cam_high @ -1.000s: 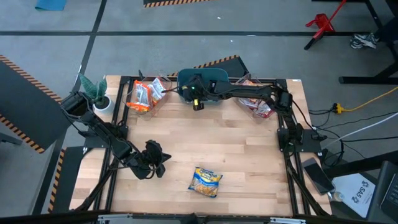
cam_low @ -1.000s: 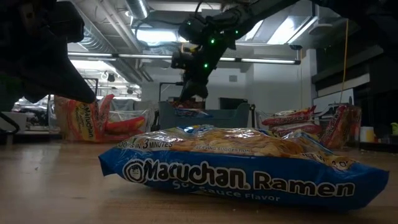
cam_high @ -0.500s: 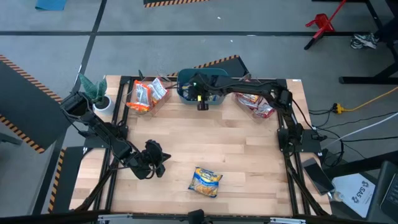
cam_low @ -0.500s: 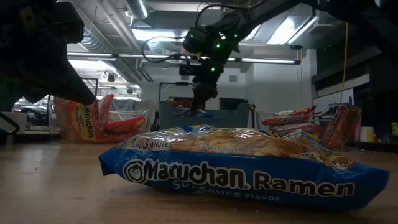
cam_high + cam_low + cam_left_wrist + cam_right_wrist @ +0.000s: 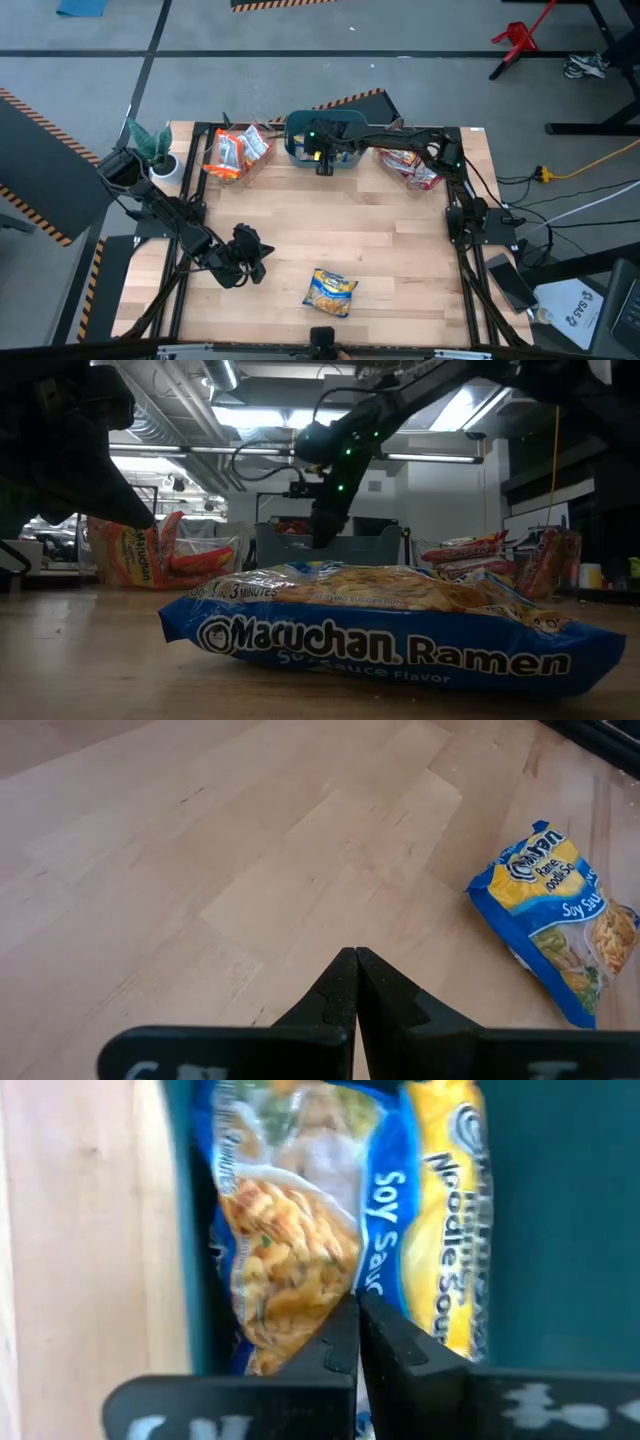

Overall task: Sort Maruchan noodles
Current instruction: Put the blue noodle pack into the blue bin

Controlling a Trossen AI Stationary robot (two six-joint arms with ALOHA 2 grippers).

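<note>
The right claw (image 5: 322, 165) hangs over the front edge of the teal bin (image 5: 345, 122), which stands at the middle of the bench's (image 5: 380, 240) far side. Its fingers are pressed tight together with nothing between them. Right below it, inside the bin, lies a noodle packet (a blue and yellow one reading "Soy Sauce"); the wrist view is blurred, so there may be more beneath it.

The left claw (image 5: 250, 262) waits well in front of the bin, toward the bench's left side, its fingers likewise closed on nothing. A single blue packet (image 5: 331, 291) lies flat on the wood, well in front of the bin and a little to the right of that claw.

To the left of the bin sits a clear container (image 5: 214, 152) with orange packets (image 5: 234, 153) in it, and to the right of the bin a heap of red packets (image 5: 410, 167).
</note>
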